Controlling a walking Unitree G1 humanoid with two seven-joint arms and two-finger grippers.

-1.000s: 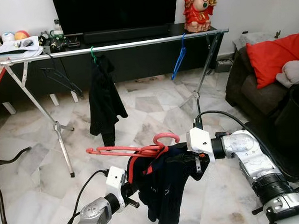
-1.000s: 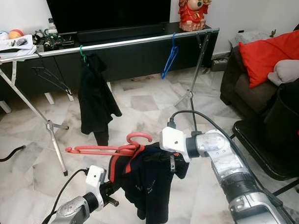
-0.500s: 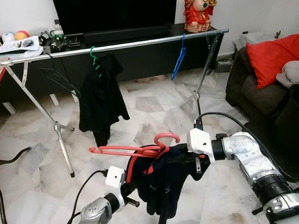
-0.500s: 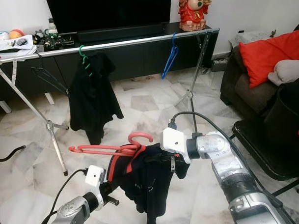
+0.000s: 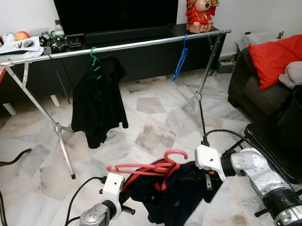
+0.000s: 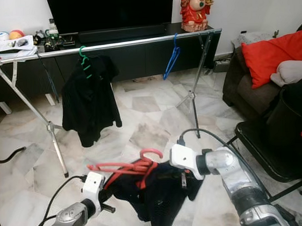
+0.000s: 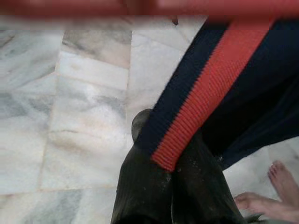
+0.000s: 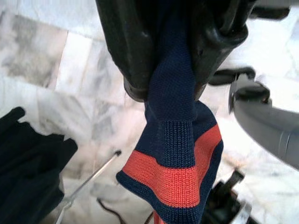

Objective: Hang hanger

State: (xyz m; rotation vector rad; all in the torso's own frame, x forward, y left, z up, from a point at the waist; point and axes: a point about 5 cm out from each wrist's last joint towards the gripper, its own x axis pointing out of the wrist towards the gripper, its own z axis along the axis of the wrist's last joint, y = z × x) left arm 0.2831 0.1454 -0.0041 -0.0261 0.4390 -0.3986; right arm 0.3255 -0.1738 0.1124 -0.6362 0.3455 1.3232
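Red-banded navy garment [image 8: 173,154] clamped: right hand [image 8: 170,88], left hand [image 7: 166,154].

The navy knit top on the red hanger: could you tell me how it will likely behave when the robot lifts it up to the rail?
The navy top is probably floppy: it sags in folds between the left pincer and the right pincer. It looks light, as two pinches carry it. It may slide off the red hanger, which looks smooth and tilted.
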